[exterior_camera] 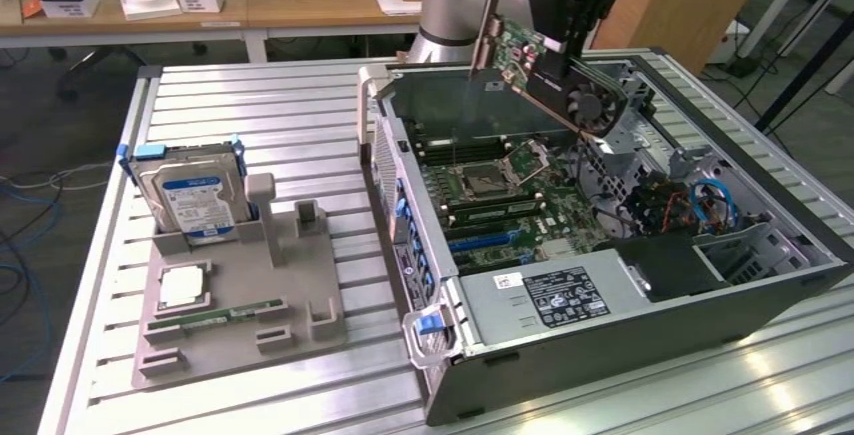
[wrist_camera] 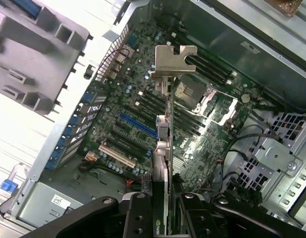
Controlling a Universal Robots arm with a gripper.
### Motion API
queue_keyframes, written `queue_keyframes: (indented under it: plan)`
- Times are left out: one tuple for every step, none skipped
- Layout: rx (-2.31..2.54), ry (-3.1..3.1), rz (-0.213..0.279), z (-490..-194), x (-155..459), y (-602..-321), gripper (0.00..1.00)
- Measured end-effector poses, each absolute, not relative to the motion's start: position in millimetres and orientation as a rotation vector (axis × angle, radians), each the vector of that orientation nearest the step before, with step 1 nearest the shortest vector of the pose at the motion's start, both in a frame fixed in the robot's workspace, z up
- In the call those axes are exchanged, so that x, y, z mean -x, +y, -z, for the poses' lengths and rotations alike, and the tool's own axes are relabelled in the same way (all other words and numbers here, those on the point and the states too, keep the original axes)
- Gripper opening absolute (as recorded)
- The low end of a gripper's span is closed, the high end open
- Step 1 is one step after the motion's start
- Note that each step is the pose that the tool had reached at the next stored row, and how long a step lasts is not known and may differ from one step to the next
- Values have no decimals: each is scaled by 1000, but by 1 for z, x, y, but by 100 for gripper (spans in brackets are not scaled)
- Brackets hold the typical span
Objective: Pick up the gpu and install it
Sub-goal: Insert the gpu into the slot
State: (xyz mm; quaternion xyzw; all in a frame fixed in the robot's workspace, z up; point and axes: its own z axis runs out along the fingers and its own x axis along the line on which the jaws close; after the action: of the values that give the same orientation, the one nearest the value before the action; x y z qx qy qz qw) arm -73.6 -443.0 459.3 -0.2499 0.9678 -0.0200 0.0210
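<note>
The gpu (exterior_camera: 545, 67), a green card with a black fan near one end, hangs tilted in the air over the far side of the open computer case (exterior_camera: 747, 275). My gripper (exterior_camera: 571, 17) is shut on its upper edge. In the wrist view the gpu (wrist_camera: 166, 144) appears edge-on, its silver bracket (wrist_camera: 174, 61) pointing away from me, and my gripper (wrist_camera: 165, 210) clamps the card from both sides. The motherboard (wrist_camera: 118, 99) with its blue slot (wrist_camera: 138, 125) lies below the card, with a clear gap between them.
On the exterior view's left a grey fixture (exterior_camera: 300, 330) holds a hard drive (exterior_camera: 194, 200), a memory stick (exterior_camera: 220, 315) and a square chip (exterior_camera: 180, 285). The case holds a power supply (exterior_camera: 554, 295) and a drive cage (exterior_camera: 747, 245). Desks stand behind the slatted table (exterior_camera: 254, 105).
</note>
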Motion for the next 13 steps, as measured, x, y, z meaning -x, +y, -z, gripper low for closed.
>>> queue_keyframes:
  plan:
    - [782,2998,62,-459,74,-443,26]
    - [790,2996,62,-459,74,-443,26]
    - [797,2994,62,-459,74,-443,26]
    - [805,2992,61,-459,74,-443,26]
    - [813,2990,61,-459,74,-443,26]
    - [821,2987,61,-459,74,-443,26]
    - [829,2985,61,-459,74,-443,26]
    - [837,2983,61,-459,74,-443,26]
    - [844,2981,60,-459,74,-443,26]
    - [852,2978,60,-459,74,-443,26]
    - [861,2976,60,-459,74,-443,26]
    - [869,2973,60,-459,74,-443,26]
    - [877,2971,60,-459,74,-443,26]
